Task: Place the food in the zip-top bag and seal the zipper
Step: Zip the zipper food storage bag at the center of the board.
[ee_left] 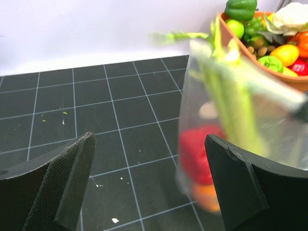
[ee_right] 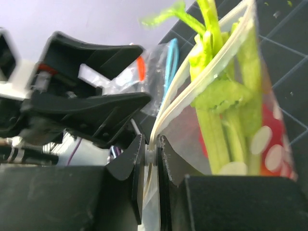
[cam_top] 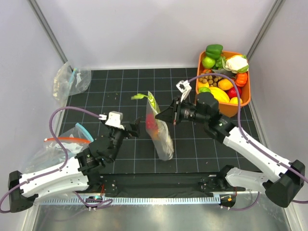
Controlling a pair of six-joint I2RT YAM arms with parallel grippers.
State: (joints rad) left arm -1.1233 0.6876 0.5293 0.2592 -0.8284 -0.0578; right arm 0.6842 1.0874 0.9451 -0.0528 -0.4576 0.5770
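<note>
The dotted zip-top bag (cam_top: 162,132) hangs in the air over the middle of the mat. Inside it are the pale-green celery stalk (ee_right: 216,115) and a red piece of food (ee_left: 199,151). The celery's leafy end (cam_top: 140,96) sticks out of the mouth. My right gripper (cam_top: 169,115) is shut on the pale zipper (ee_right: 175,96) at the bag's right edge, with the strip pinched between its jaws (ee_right: 151,140). My left gripper (cam_top: 135,128) is wide open just left of the bag; its fingers (ee_left: 72,178) hold nothing, and the bag (ee_left: 231,110) shows past the right finger.
An orange basket (cam_top: 199,65) of toy produce sits at the back right. A clear bag with a teal strip (cam_top: 72,79) lies at the back left. Another bag with a red-orange strip (cam_top: 62,143) lies at the left, near my left arm.
</note>
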